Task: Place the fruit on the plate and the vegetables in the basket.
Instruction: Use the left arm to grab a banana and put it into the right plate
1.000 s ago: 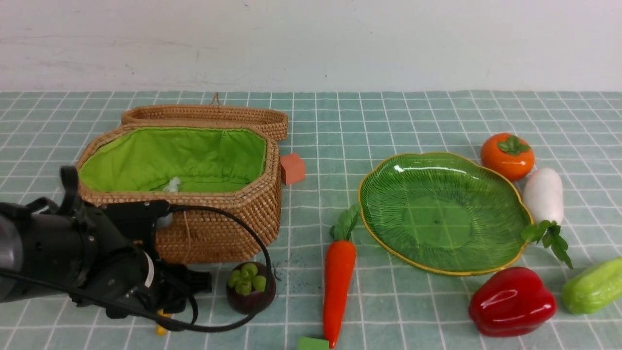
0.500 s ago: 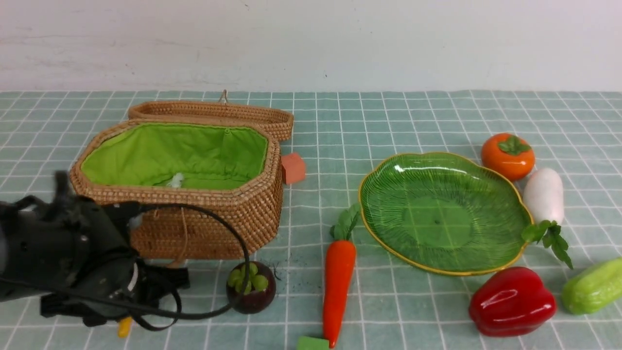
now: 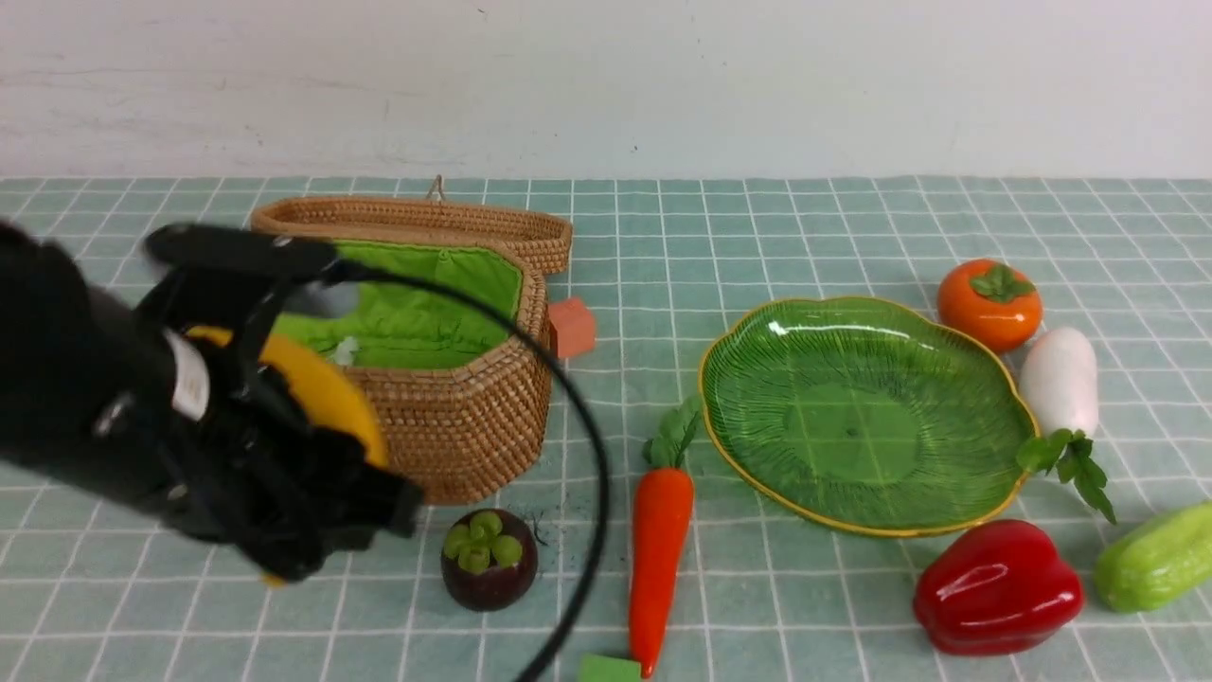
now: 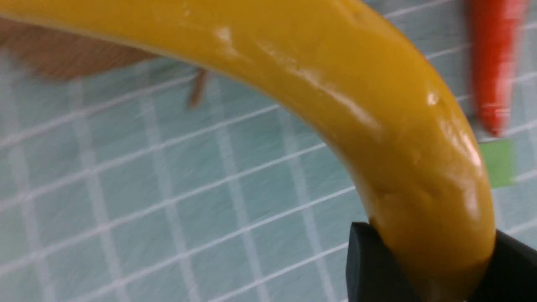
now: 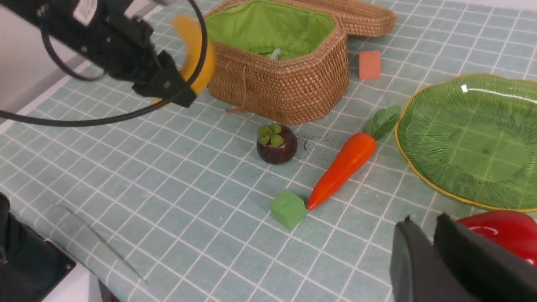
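Change: a second ago my left gripper (image 4: 434, 268) sat low on the cloth with only a yellow tip showing under it. Now it is raised, and the banana (image 3: 322, 388) has come up with it.

Left grip: jaws part open and clamped on one end of the banana. The rest of the fruit arcs out free, clear of the cloth.

Basket: the basket (image 3: 454, 426) stands just behind the gripper. It has shifted a little since the lift began, and its green lining holds no vegetables that I can see.

Meaning: I judge the first fruit secured but not yet delivered.

Plate: the plate (image 3: 720, 398) is bare and well off to the gripper's right, past the mangosteen (image 3: 490, 561) and the carrot (image 3: 660, 540).

Near the gripper: the mangosteen sits just to its right and lower. The carrot lies beyond that.

Beyond the plate: persimmon (image 3: 989, 303), radish (image 3: 1059, 379), pepper (image 3: 996, 587) and gourd (image 3: 1155, 559) all lie past the plate, farthest from the left gripper.

Right gripper: the right gripper (image 5: 432, 235) has its jaws drawn almost together with nothing between them. The pepper is just beside it.

Surface: a pale teal cloth with a white grid, lying flat, with dark specks by the mangosteen. A small orange-red block (image 3: 570, 329) and a green block (image 5: 288, 208) also rest on it.

Room: a plain white wall behind the table, evenly lit.
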You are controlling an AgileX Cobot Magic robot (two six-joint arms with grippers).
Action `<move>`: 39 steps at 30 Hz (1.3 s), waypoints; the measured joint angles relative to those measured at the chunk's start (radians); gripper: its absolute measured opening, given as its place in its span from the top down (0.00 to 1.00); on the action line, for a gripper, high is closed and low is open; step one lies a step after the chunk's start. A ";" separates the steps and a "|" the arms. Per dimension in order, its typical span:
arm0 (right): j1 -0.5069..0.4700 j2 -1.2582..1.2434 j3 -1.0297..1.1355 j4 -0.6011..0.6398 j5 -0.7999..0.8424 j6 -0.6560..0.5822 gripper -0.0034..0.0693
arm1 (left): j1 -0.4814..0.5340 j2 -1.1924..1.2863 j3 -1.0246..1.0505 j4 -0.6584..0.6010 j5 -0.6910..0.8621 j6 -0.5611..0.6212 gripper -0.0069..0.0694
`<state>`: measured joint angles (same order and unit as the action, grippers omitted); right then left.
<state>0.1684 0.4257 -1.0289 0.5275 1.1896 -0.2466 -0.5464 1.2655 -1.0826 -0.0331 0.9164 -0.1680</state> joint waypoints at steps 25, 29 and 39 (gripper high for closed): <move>0.000 0.000 -0.002 -0.259 0.064 0.247 0.83 | -0.223 1.337 -1.472 -0.229 0.257 0.403 0.56; 0.000 0.000 -0.002 -0.259 0.064 0.247 0.83 | -0.223 1.334 -1.488 -0.222 0.259 0.385 0.42; 0.000 0.000 -0.002 -0.259 0.069 0.247 0.83 | -0.222 1.112 -1.320 -0.195 0.306 0.366 0.10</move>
<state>0.1684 0.4257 -1.0306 0.2686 1.2582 0.0000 -0.7680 2.3778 -2.4030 -0.2279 1.2225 0.1982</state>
